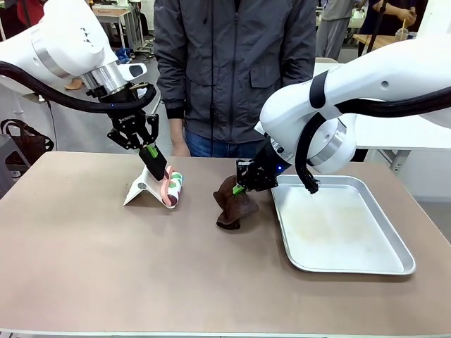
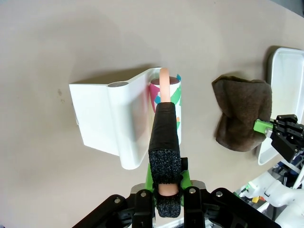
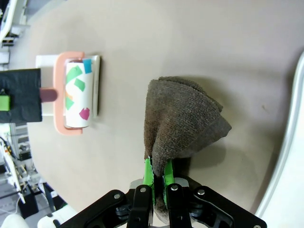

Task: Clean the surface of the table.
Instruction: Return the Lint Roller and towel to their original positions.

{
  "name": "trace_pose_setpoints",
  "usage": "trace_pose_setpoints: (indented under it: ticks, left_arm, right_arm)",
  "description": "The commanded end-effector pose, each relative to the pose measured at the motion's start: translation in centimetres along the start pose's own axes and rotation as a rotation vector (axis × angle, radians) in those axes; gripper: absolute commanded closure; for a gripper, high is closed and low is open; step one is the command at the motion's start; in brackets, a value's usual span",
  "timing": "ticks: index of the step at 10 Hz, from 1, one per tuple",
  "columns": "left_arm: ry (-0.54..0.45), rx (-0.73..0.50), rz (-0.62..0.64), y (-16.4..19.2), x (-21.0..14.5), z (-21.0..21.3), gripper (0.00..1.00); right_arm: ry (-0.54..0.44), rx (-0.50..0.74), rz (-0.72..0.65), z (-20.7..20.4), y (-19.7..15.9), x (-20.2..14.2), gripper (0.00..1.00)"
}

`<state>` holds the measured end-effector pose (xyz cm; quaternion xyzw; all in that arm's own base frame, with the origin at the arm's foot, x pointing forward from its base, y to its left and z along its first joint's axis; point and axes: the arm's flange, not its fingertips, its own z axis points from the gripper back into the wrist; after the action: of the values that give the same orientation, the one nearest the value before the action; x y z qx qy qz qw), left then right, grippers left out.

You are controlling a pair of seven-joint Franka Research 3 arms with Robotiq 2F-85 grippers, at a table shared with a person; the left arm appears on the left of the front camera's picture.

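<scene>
The brownish table (image 1: pixel 127 267) carries a lint roller (image 1: pixel 173 189) with coloured patches, resting against its white holder (image 1: pixel 139 189). My left gripper (image 1: pixel 151 156) is shut on the roller's pink handle, which is wrapped in black foam (image 2: pixel 165 142); the roller (image 2: pixel 167 95) lies in the curved white holder (image 2: pixel 102 121). To the right, my right gripper (image 1: pixel 241 187) is shut on a brown cloth (image 1: pixel 234 204) that hangs down onto the tabletop. In the right wrist view the green pads pinch the cloth (image 3: pixel 185 118) at its lower corner, with the roller (image 3: pixel 78 92) off to the left.
A silver metal tray (image 1: pixel 338 225) lies on the table right of the cloth, its rim (image 3: pixel 289 137) close to my right gripper. A person in a dark jacket (image 1: pixel 232 70) stands at the far edge. The near half of the table is bare except for the tray at the right.
</scene>
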<state>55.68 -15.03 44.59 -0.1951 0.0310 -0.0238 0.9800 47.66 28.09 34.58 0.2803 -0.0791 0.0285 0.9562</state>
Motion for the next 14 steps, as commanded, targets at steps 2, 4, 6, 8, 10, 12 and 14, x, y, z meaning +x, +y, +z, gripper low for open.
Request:
trace_pose_setpoints:
  ticks: [2,4,6,8,10,12,14]
  left_arm:
    - [0.009,0.047,-0.004,0.2,0.3,-0.3,0.78]
    - [0.004,0.058,0.003,0.3,0.3,-0.3,0.6]
    - [-0.006,0.071,0.008,0.3,0.3,-0.2,0.02]
    - [-0.018,0.076,0.023,0.6,0.2,0.1,0.0]
    - [-0.032,0.098,0.05,1.8,0.1,0.8,0.0]
    - [-0.05,0.16,0.09,3.3,-0.3,1.7,0.0]
    - [-0.073,0.211,0.135,4.8,-1.2,2.9,0.0]
  right_arm:
    - [0.005,-0.011,-0.01,0.2,0.2,0.5,0.91]
    - [0.01,-0.015,-0.009,0.2,0.1,0.4,0.84]
    - [0.016,-0.029,-0.012,0.3,0.1,0.4,0.28]
    - [0.014,-0.031,-0.015,0.3,0.0,0.5,0.0]
    - [0.016,-0.039,-0.017,0.4,-0.1,0.5,0.02]
    - [0.015,-0.072,-0.004,0.9,0.0,0.5,0.0]
    - [-0.024,-0.11,0.0,2.8,-0.1,0.4,0.0]
